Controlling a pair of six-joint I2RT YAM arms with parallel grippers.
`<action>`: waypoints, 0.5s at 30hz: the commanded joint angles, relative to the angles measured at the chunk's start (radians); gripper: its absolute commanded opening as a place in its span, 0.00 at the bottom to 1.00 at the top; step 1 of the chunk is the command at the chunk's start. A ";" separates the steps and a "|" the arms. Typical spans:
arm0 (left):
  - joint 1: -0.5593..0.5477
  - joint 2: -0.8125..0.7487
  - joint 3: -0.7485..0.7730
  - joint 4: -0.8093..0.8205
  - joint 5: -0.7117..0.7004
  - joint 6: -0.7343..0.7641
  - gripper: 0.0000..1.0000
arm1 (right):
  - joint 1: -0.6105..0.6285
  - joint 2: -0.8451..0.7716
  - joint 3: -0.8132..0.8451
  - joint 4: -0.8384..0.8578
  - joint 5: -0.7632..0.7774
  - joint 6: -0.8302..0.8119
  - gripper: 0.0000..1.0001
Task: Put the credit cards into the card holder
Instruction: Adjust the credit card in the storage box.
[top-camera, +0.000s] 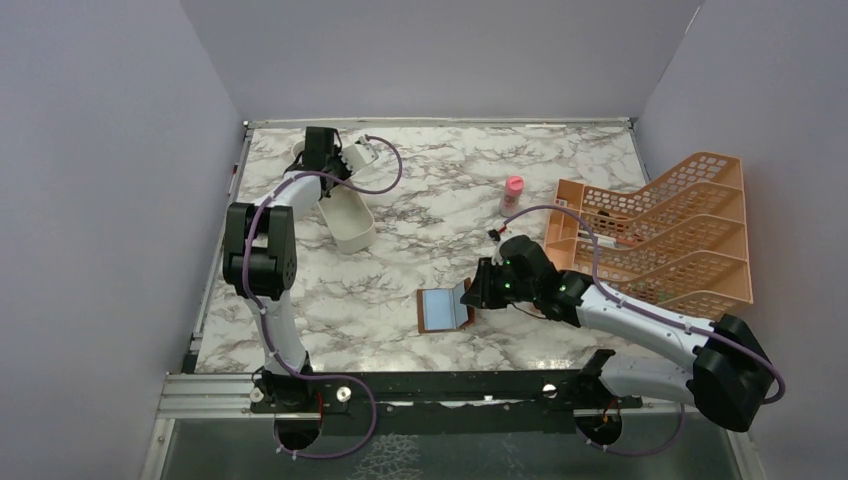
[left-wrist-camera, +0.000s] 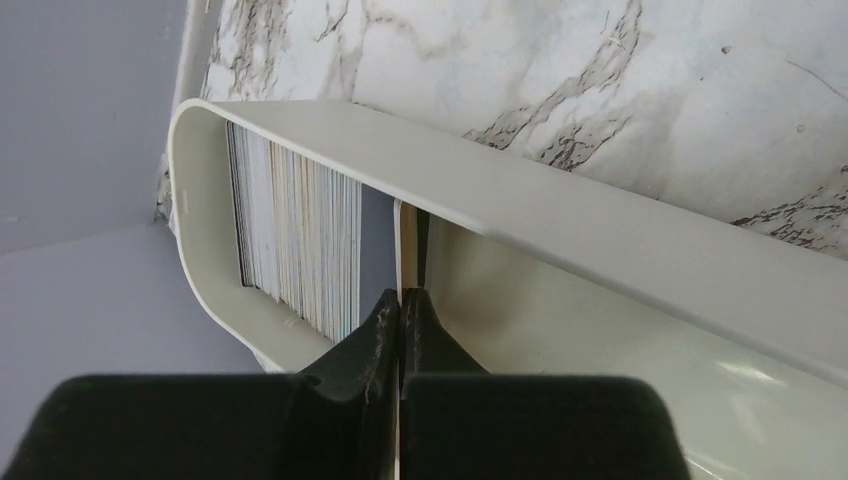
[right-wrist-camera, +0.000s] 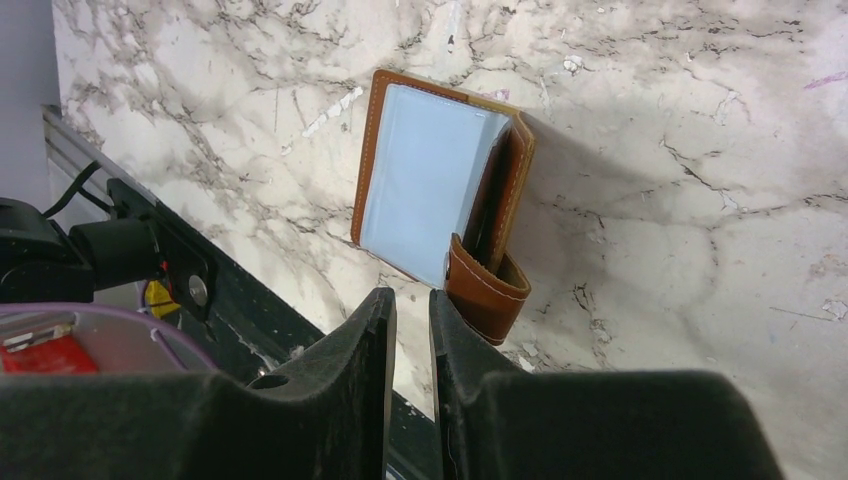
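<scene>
The card holder (top-camera: 443, 309) lies open on the marble table, blue-grey inside facing up; in the right wrist view (right-wrist-camera: 425, 180) its brown strap loop stands at its near corner. My right gripper (top-camera: 478, 290) hovers at its right edge, jaws a narrow gap apart with nothing between them (right-wrist-camera: 410, 292). My left gripper (top-camera: 322, 150) is down in the white oblong tray (top-camera: 352, 232) at the back left. In the left wrist view it (left-wrist-camera: 400, 292) is shut on a thin pale credit card (left-wrist-camera: 398, 240) seen edge-on, beside a stack of cards (left-wrist-camera: 295, 240) standing in the tray (left-wrist-camera: 560, 210).
An orange lattice rack (top-camera: 670, 230) stands at the right. A small pink bottle (top-camera: 512, 193) stands left of it. A black rail (top-camera: 420, 385) runs along the table's near edge. Grey walls close the left, back and right sides.
</scene>
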 joint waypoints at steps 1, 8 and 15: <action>-0.009 -0.089 0.023 -0.026 0.047 -0.070 0.00 | 0.004 -0.020 -0.006 -0.014 -0.004 0.000 0.24; -0.018 -0.132 0.005 -0.026 0.054 -0.155 0.00 | 0.004 -0.026 -0.011 -0.010 -0.008 0.000 0.24; -0.018 -0.176 -0.002 -0.022 0.074 -0.249 0.00 | 0.004 -0.050 -0.025 -0.010 -0.007 0.004 0.24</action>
